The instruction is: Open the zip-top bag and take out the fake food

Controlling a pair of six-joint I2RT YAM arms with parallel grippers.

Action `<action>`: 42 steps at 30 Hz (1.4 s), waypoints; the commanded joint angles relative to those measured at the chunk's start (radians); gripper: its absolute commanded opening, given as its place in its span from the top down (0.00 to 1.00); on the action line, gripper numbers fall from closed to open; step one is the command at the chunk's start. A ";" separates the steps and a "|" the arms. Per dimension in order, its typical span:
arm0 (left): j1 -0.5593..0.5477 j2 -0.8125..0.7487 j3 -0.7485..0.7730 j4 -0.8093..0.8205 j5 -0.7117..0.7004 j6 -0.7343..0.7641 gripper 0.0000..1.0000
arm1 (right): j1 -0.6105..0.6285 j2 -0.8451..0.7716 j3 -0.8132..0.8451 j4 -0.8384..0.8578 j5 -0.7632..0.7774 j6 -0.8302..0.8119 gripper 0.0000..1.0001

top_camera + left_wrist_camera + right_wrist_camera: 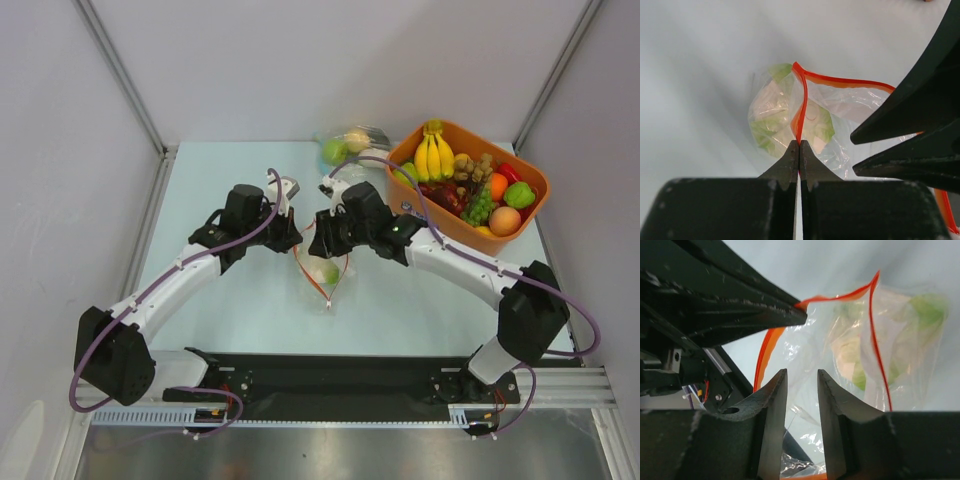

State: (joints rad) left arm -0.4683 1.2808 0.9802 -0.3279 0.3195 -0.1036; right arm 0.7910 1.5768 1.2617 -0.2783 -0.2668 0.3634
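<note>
The zip-top bag (327, 285) lies between my two grippers with its orange-red mouth spread apart. A white-and-green cauliflower piece of fake food (331, 271) sits inside it; it shows in the left wrist view (771, 117) and the right wrist view (922, 315). My left gripper (293, 240) is shut on one side of the zip strip (803, 102), pinched at its tips (799, 145). My right gripper (318, 243) is open, its jaws (802, 374) a little apart with clear bag plastic (805, 350) behind the gap. The other strip side (876, 330) hangs free.
An orange basket (527, 172) at the right back holds a yellow banana bunch (434, 152), grapes and other toy fruit. Another clear bag (348, 146) with a green apple lies at the back middle. The black rail (340, 378) runs along the near edge.
</note>
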 commanded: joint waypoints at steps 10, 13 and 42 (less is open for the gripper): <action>-0.001 -0.001 0.020 0.006 0.007 0.015 1.00 | 0.065 0.014 0.004 -0.055 0.192 -0.047 0.66; 0.000 -0.003 0.020 0.004 0.004 0.016 1.00 | 0.065 0.055 0.015 -0.056 0.204 -0.055 0.65; -0.001 0.015 0.021 0.006 0.024 0.016 0.99 | 0.040 0.241 0.077 0.001 0.382 -0.073 0.21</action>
State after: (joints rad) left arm -0.4683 1.2922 0.9802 -0.3332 0.3214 -0.1036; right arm 0.8463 1.7985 1.3148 -0.3275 0.0875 0.3019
